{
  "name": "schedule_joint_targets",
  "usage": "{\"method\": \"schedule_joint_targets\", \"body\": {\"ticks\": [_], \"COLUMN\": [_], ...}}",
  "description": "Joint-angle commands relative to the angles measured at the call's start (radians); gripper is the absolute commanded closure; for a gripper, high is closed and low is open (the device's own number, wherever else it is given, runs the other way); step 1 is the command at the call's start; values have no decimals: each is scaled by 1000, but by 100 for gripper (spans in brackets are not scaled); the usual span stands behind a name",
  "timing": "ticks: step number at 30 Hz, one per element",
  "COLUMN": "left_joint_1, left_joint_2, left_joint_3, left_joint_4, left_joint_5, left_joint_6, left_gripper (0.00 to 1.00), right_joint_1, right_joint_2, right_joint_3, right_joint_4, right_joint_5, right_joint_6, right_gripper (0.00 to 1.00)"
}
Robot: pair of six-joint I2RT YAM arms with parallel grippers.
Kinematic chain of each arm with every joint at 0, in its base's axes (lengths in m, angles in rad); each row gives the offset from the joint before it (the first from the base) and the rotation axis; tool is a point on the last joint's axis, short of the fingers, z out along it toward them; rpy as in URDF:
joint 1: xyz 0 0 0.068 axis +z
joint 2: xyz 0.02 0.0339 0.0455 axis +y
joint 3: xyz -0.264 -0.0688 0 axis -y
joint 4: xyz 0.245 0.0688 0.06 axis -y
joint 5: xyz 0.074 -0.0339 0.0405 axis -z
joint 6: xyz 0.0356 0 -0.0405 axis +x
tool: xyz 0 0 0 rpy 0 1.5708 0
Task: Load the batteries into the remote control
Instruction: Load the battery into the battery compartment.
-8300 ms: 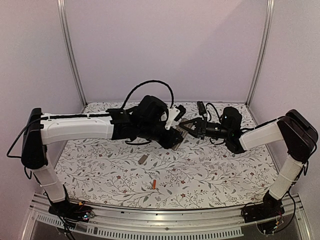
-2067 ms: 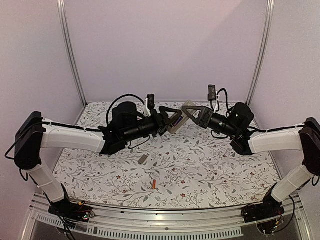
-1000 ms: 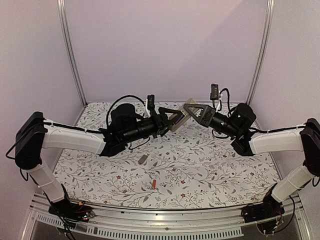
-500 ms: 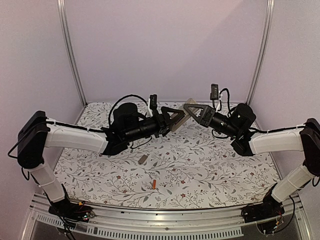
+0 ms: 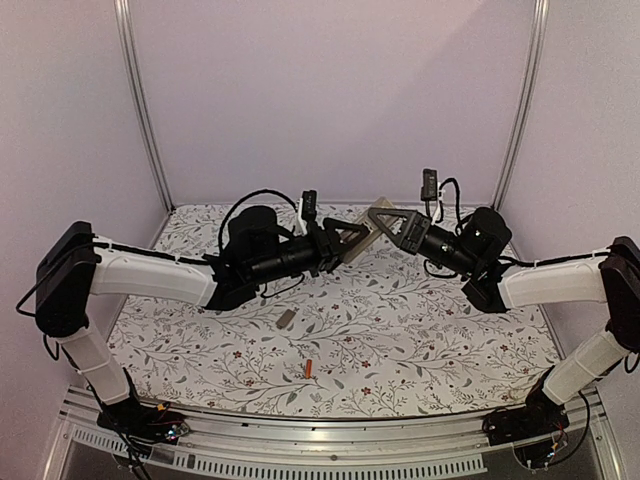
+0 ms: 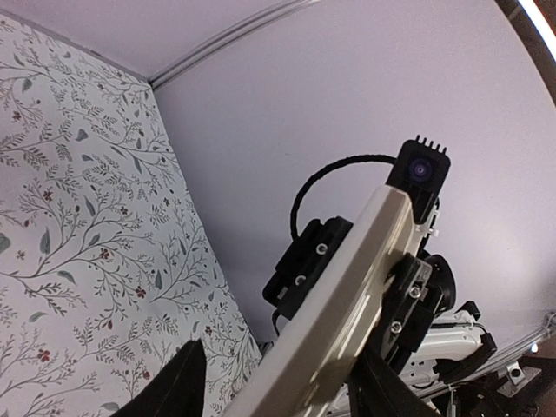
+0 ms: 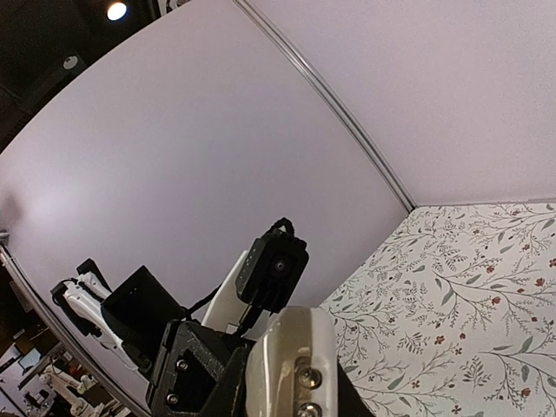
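Up above the back of the counter (image 5: 450,330), between the two arms, we find the remote control (image 5: 364,241) carried in mid-air, resting on nothing. Its far end is held by the right gripper (image 5: 386,222), fingers clamped together on it. We judge the hold is meant to present the handset to the other arm.

Long axis: slanted, with the low end toward the left arm and the high end toward the right arm and the back wall (image 5: 330,100). From the left wrist we see the remote control (image 6: 347,295) as a beige slab climbing from bottom centre to upper right, a plain grey-beige face toward that camera. That is probably the back, though we cannot make out a compartment.

At the low end the left gripper (image 5: 347,240) straddles the slab, fingers (image 6: 178,387) apart, one clearly off it with counter pattern showing between.

Further out, the orange-red battery (image 5: 310,369) lies near the front edge, well apart from the remote control. The grey cover sliver (image 5: 285,319) lies between them. We find the dark battery in no view.
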Motion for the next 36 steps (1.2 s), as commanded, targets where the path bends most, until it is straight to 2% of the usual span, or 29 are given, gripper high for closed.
{"method": "schedule_joint_targets", "body": {"ticks": [1,7,11,13,19,25,31,33,36], "left_joint_1": [-11,-8,-7,-4,13,30,52,52,44], "left_joint_2": [5,-2,-22,-45,-140,-266,-404,-421,-419], "left_joint_3": [-39,-84,-81,-74,-44,-17,-66,-71,-97], "left_joint_4": [-67,-54,-98,-139,-289,-498,-805,-907,-991], "left_joint_5": [7,4,-1,-9,-36,-28,-38,-70,-81], "left_joint_6": [-4,-12,31,73,260,488,699,732,733], "left_gripper": [46,49,45,40,16,3,7,12,26], "right_joint_1": [6,-8,-19,-27,-45,-82,-130,-137,-149], "right_joint_2": [-6,-1,9,14,3,-22,-93,-120,-149], "right_joint_3": [-5,-5,-9,-12,-20,-44,-80,-95,-116], "right_joint_4": [70,137,177,177,132,38,-138,-175,-213], "right_joint_5": [5,-13,-33,-41,-61,-82,-117,-134,-157], "right_joint_6": [-9,44,80,96,110,101,40,16,-14], "right_gripper": [96,96,96,96,97,98,98,99,99]}}
